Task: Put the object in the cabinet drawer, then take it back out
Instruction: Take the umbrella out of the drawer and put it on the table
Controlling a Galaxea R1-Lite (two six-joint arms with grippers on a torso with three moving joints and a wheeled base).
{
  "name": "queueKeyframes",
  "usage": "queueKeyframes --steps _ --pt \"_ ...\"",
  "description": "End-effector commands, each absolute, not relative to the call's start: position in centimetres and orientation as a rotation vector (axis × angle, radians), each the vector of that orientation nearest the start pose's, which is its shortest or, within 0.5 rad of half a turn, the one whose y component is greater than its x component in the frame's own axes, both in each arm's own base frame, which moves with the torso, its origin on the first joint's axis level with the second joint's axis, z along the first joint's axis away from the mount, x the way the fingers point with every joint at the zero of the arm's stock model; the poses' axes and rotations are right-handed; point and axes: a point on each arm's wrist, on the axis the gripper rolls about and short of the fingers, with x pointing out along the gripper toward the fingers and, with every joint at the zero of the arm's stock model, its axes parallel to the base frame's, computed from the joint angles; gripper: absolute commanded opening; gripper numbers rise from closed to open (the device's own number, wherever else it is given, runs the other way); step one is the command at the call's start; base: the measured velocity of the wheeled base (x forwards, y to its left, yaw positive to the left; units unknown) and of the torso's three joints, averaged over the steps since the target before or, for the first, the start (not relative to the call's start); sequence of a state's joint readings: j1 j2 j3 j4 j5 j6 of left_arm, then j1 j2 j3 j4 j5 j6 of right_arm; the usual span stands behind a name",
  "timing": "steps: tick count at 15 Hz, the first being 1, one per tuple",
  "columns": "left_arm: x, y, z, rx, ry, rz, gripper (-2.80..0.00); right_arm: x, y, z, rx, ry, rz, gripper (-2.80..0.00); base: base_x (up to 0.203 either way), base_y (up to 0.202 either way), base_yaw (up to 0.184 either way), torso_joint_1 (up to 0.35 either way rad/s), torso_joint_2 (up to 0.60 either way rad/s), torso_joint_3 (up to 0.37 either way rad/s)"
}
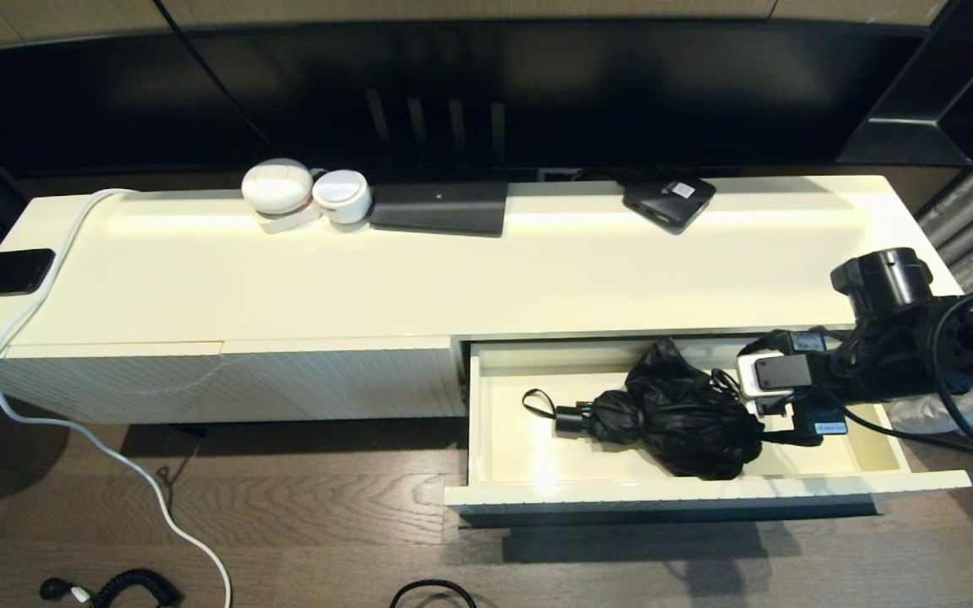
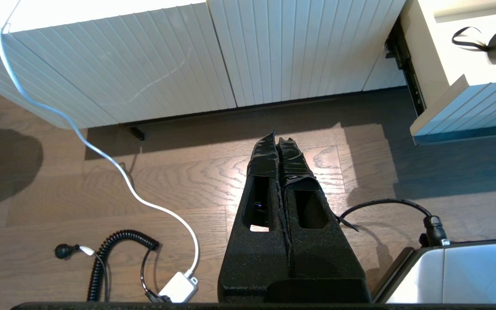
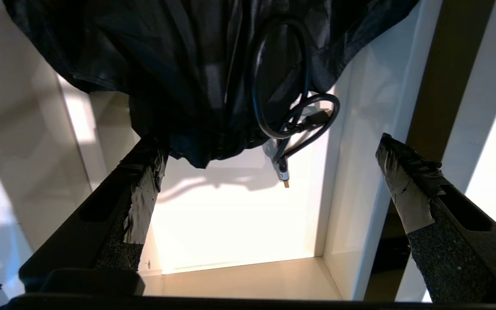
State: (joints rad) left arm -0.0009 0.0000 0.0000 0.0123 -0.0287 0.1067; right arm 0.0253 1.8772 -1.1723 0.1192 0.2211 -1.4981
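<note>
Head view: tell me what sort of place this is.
Probably a home living room: a long low cabinet with an open drawer stands on wood flooring, and what looks like a TV sits behind small set-top boxes.

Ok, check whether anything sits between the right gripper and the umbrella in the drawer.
One thing does. The right gripper is open over the right end of the cabinet drawer, its fingers spread wide, facing the black folded umbrella. Only a loose black cable lies against the fabric there and could be caught in the grasp.
</note>
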Motion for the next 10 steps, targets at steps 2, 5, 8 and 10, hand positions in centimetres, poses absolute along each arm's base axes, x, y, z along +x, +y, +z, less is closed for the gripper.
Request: queueKeyframes --steps 2,5,8,10 --pt "-2.3 -0.1 7.4 0.107 0.011 -0.031 -2.8 34.6 1.4 15.6 -1.317 0.493 0.812 0.0 0.0 0.0 0.0 0.0 0.0 0.0" --pt "-2.3 -0.1 7.4 0.107 0.011 -0.031 -2.8 35.2 1.4 15.9 -1.305 0.512 0.831 0.0 0.0 0.0 0.0 0.0 0.0 0.0" --pt "-2.3 -0.1 7.4 0.107 0.011 -0.03 -2.8 35.7 1.5 17.5 -1.266 0.548 0.849 0.0 0.0 0.0 0.0 0.0 0.0 0.0" --pt "-2.3 -0.1 7.4 0.107 0.011 -0.03 -2.8 36.1 1.5 17.9 -1.24 0.577 0.872 0.0 0.0 0.0 0.0 0.0 0.0 0.0"
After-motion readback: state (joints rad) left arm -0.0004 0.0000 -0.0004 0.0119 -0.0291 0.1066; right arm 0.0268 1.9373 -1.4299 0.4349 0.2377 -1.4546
